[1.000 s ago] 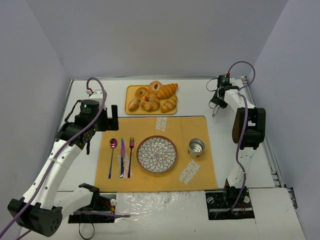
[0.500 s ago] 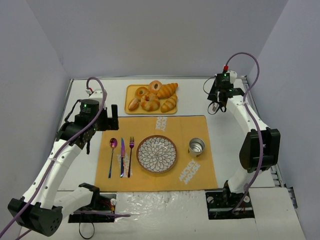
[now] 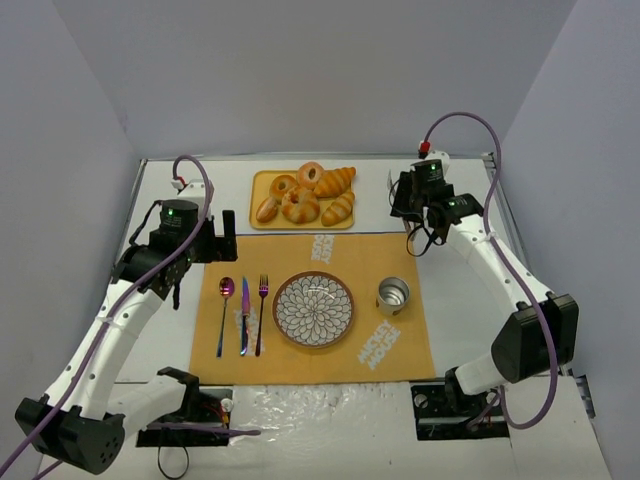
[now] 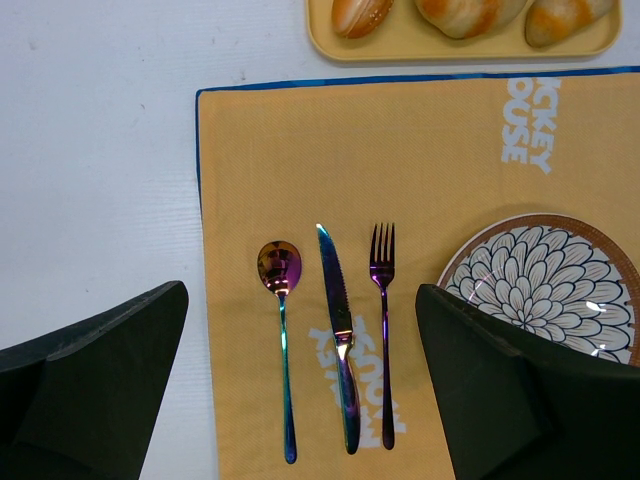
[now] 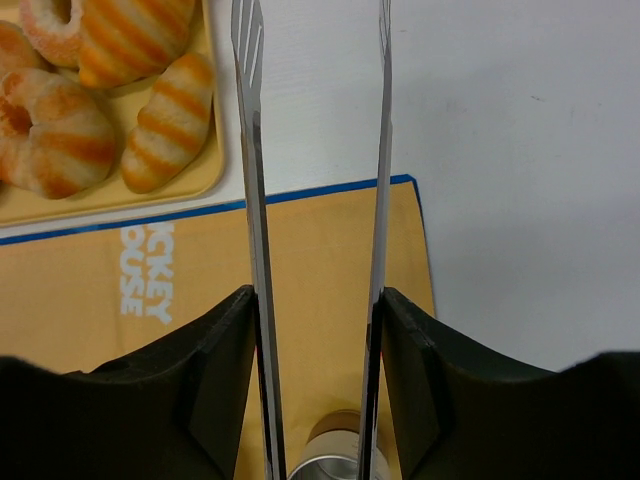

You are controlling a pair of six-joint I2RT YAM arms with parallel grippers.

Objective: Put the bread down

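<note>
The bread (image 3: 339,208), a small golden roll with pale ridges, lies at the right end of the yellow tray (image 3: 259,180) and shows in the right wrist view (image 5: 170,125). My right gripper (image 3: 410,220) hovers just right of the tray, above the placemat's far right corner. It is shut on metal tongs (image 5: 250,150), whose two blades stand spread with nothing between them. The bread lies left of the blade tips. My left gripper (image 3: 215,238) hangs open and empty (image 4: 302,290) above the cutlery. The patterned plate (image 3: 313,309) sits empty at the mat's centre.
The tray also holds ring pastries (image 3: 310,173), a larger croissant (image 3: 335,181) and another small roll (image 3: 267,208). On the orange placemat (image 3: 350,255) lie a spoon (image 4: 280,268), knife (image 4: 335,300) and fork (image 4: 382,270). A metal cup (image 3: 392,295) stands right of the plate.
My right arm has swung left from the table's far right toward the tray, and the tongs' blades have spread apart. The left arm has not moved.
</note>
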